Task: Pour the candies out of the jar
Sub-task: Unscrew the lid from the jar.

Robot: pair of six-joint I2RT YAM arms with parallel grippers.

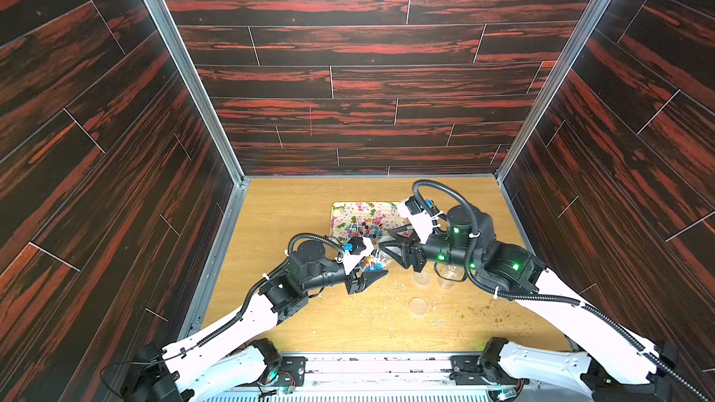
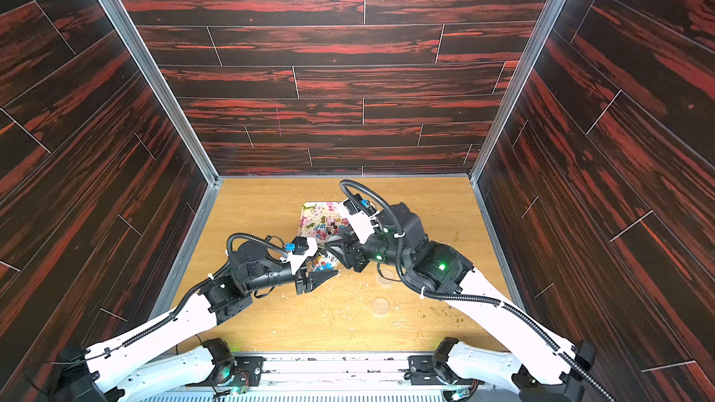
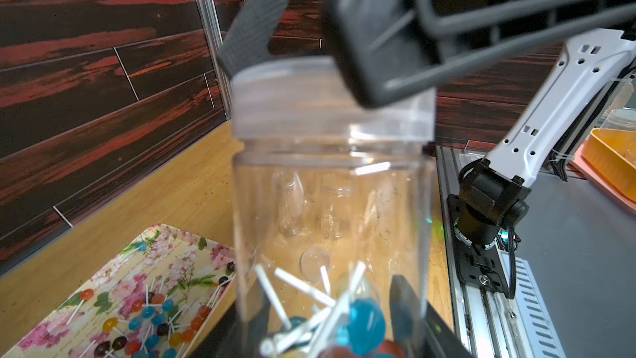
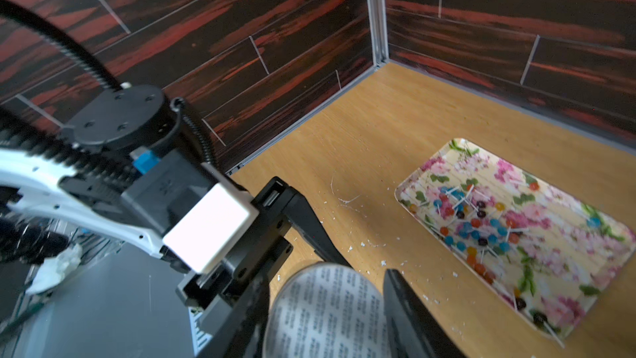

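The light wooden table (image 1: 294,218) carries a flowery tray (image 1: 360,211), a round clear lid (image 1: 418,305), two clear cups (image 1: 421,278) and many pale crumbs (image 1: 381,305).

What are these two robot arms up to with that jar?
The left gripper grips a clear jar near its base, where a few stick candies have gathered. The right gripper has its fingers against both sides of the lid, which is still on, so nothing can pour from this jar yet. A floral tray nearby already holds loose candies.
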